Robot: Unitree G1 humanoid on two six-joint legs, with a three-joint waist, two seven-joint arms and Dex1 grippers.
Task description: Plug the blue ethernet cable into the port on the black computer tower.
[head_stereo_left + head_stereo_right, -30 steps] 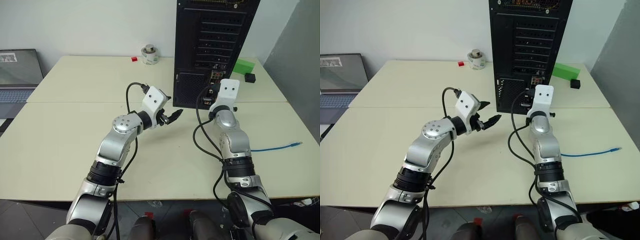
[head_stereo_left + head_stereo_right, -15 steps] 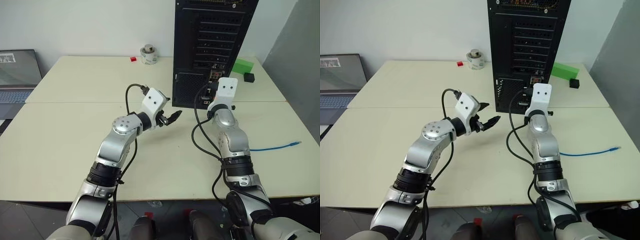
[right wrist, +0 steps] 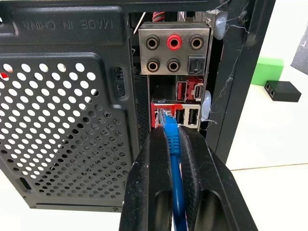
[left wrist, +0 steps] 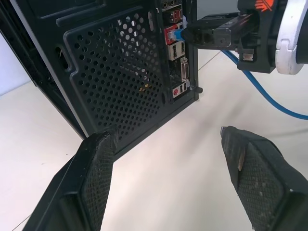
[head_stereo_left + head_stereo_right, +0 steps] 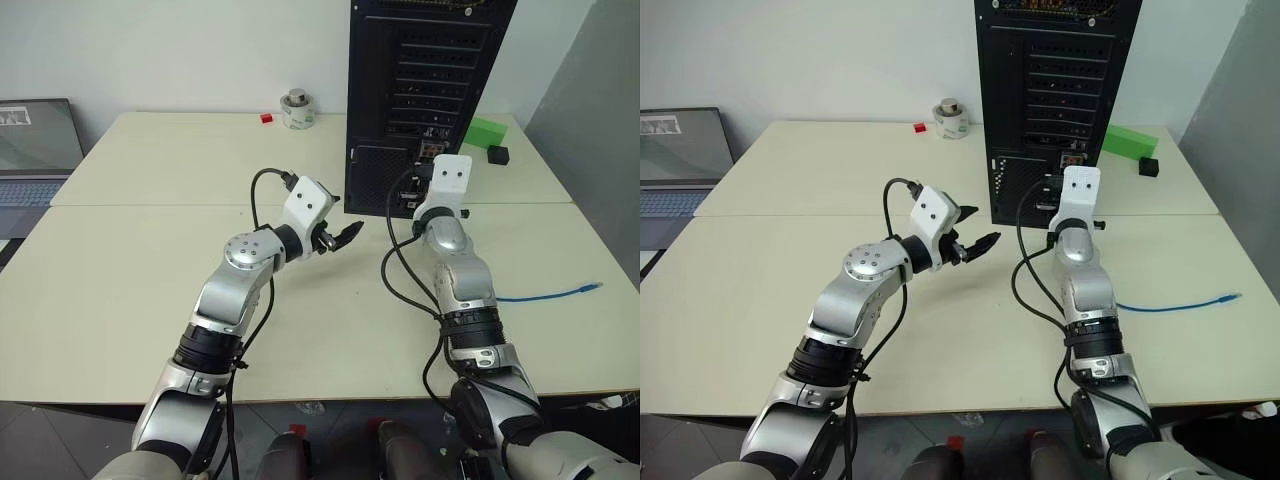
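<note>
Right now the right tool (image 3: 175, 159) is pinching the cable (image 3: 172, 139) just behind its plug, tip sitting at the port (image 3: 163, 118) in the red strip on the tower (image 5: 425, 90) rear; seating can't be judged. Cable's other end (image 5: 597, 287) is lying on the worktop (image 5: 120, 250), right of the tower. Left tool (image 5: 345, 233) is hovering spread, empty, near the tower's lower left corner.
</note>
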